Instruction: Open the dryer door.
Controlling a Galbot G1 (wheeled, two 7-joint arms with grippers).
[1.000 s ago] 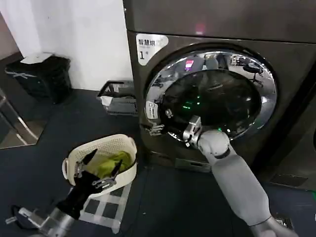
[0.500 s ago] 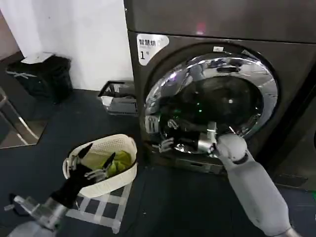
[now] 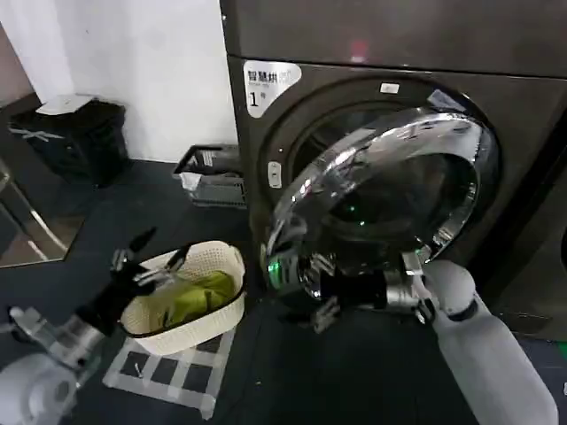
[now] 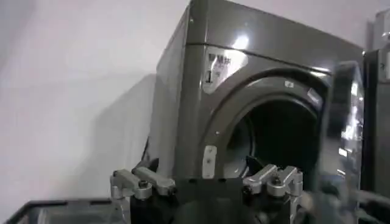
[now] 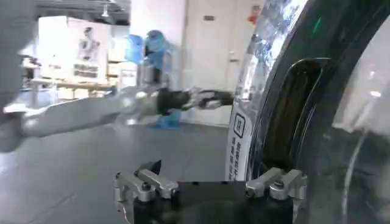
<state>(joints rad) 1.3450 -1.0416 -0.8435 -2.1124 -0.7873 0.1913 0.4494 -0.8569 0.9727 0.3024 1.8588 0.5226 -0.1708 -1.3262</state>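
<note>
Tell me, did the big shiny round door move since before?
Yes. The dryer door has swung outward, away from the white label on the dryer, pulled by the right gripper.

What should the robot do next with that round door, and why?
Probably keep swinging the door outward with the right hand. The door is only partly open: its chrome rim stands away from the dryer on the side by the white label, yet still covers much of the drum opening. The right hand is at the door's lower free edge. The left hand hovers open over the basket.
</note>
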